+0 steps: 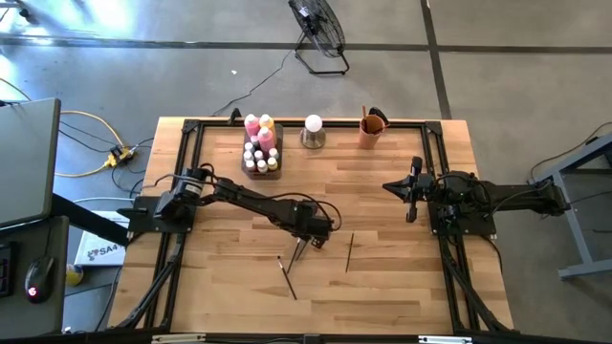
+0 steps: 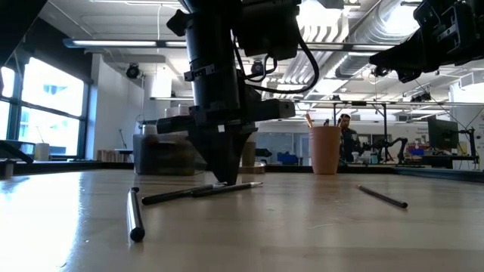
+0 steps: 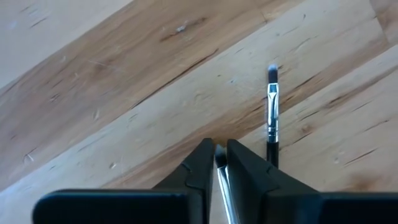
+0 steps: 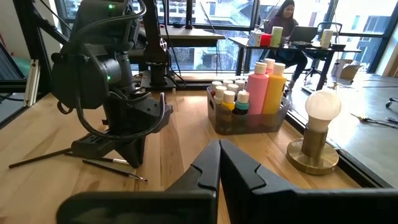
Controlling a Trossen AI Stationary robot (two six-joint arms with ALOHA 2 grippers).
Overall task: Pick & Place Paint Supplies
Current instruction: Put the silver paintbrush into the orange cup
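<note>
Wooden table (image 1: 382, 191) mid-frame, left gripper (image 1: 304, 245) pinching thin dark-handled, silver-ferruled paintbrush (image 3: 221, 180), second brush (image 3: 272, 118) just beside, right gripper (image 1: 413, 189) pressed together, idle at right.

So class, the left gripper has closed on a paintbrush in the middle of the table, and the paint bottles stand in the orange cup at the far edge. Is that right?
Not quite. The paint bottles stand in the grey tray, not the orange cup, as the high view shows. The left gripper is indeed closed on a paintbrush.
</note>
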